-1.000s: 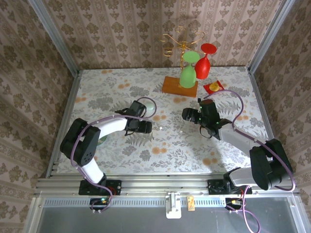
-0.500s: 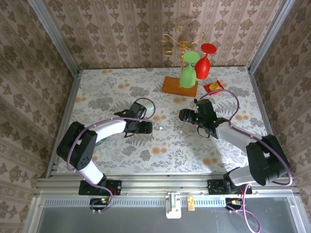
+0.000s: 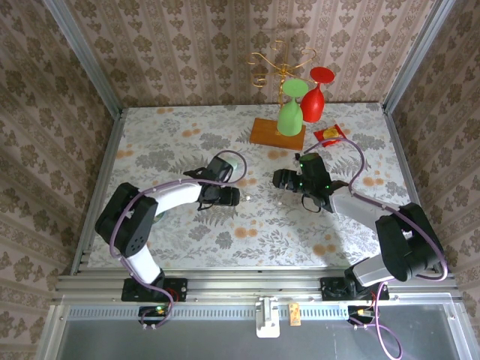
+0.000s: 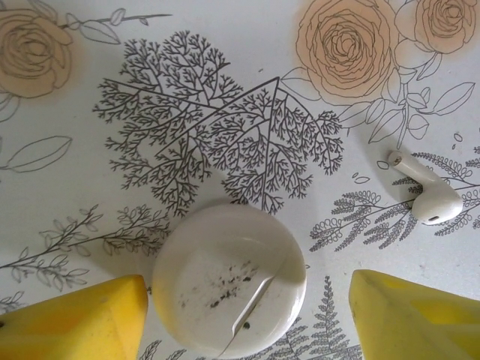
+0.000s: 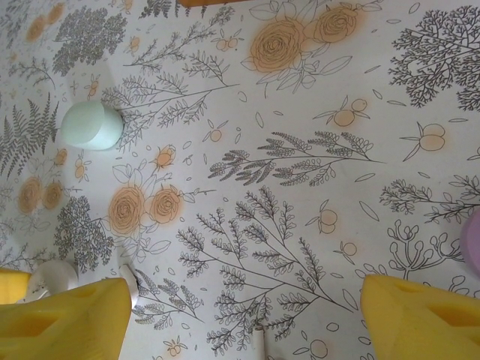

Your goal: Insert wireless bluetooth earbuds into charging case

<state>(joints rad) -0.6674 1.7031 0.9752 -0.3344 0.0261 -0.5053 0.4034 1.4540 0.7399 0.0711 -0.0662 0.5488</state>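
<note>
Both grippers have closed in on the middle of the worktop (image 3: 150, 135) over the last second. The right one slid left, the left one eased slightly right, and the gap between them is narrower. The glass stand (image 3: 279, 129) and the red packet (image 3: 330, 134) at the far edge lie as before.

The left gripper (image 4: 247, 300) has its yellow fingers spread apart, holding nothing. They straddle the round white case (image 4: 229, 281), the left-hand finger just beside it and the other well clear. The case sits shut, specked with dark marks, near the worktop's centre and a little toward the left edge. One white earbud (image 4: 425, 193) lies loose on the cloth just beyond the right-hand finger, apart from the case.

The right gripper (image 5: 247, 300) also stands wide open, with only bare floral cloth between its fingers. A green case (image 5: 91, 125) rests farther out, toward the far edge. A purple case (image 5: 472, 241) shows partly at the frame's rim on the opposite side. A thin white stem (image 5: 257, 341) at the bottom of that view is too cropped to identify.
</note>
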